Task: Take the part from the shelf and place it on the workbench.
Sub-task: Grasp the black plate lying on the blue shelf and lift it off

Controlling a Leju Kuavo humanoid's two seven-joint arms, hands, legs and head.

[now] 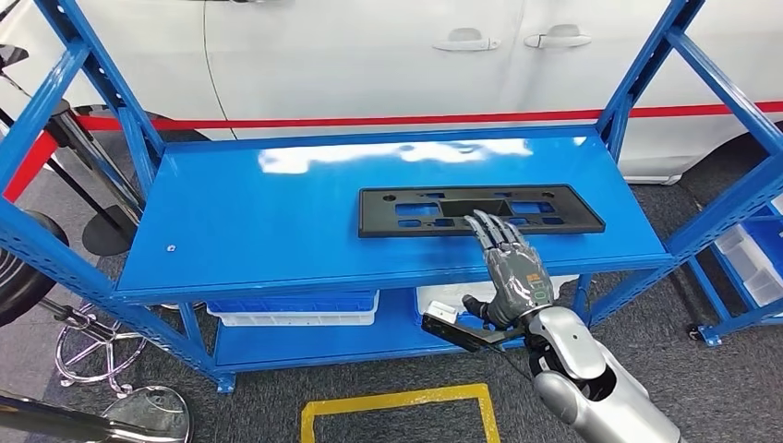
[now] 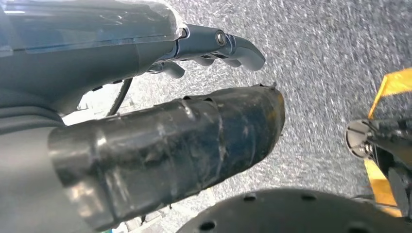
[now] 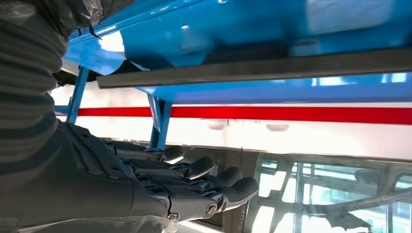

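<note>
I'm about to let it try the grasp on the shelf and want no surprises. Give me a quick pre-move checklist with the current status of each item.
1. Black part lies flat on the blue shelf: ok.
2. Right robot hand is at the part's near edge, fingers extended over it: ok.
3. Right robot hand has closed around the part: not ok, fingers are straight and apart in the right wrist view.
4. Fingertips touching the part's surface: cannot tell.
5. Shelf top around the part free of other items: ok.
6. Left robot hand out of the way, hanging over the floor and holding nothing: ok.
</note>
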